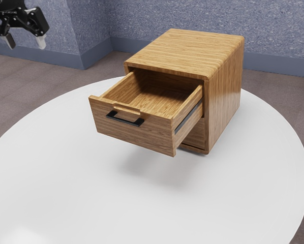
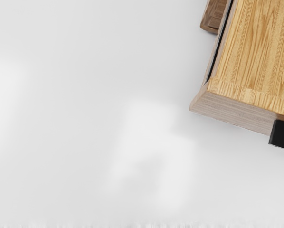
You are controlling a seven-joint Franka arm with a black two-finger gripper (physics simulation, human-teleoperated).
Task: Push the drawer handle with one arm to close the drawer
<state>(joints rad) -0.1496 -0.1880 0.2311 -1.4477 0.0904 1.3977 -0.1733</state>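
- Nearest, the round white bench [image 1: 65, 188] is cut off by the exterior view's lower edge; a broad stretch of its top lies between that cut and the drawer.
- The black drawer handle [image 1: 125, 121] is set across the front of the upper drawer [image 1: 147, 137], near a notch in its top edge. In the wrist view it is cut off at the picture's edge.
- The drawer is pulled well out of the cabinet [image 1: 225, 84], raised over the bench, with a soft shadow below. Its front corners project beyond the cabinet, and a dark rail [image 1: 188, 116] is exposed along one side. Its rear is hidden under the cabinet top.
- A lower front [image 1: 195, 136] is mostly covered by the drawer.
- The cabinet is stood toward the bench's far edge, by which its back is hidden from sight; that edge is partly blocked by it.
- The gripper [image 1: 25, 42] is held high at the exterior view's upper left, well apart from the handle, its fingers spread wide with a gap between. The arm above is cut off, and its exact height cannot be judged.
- Beyond the bench, brown floor [image 1: 20, 91] and a speckled blue wall [image 1: 167, 15] are seen.
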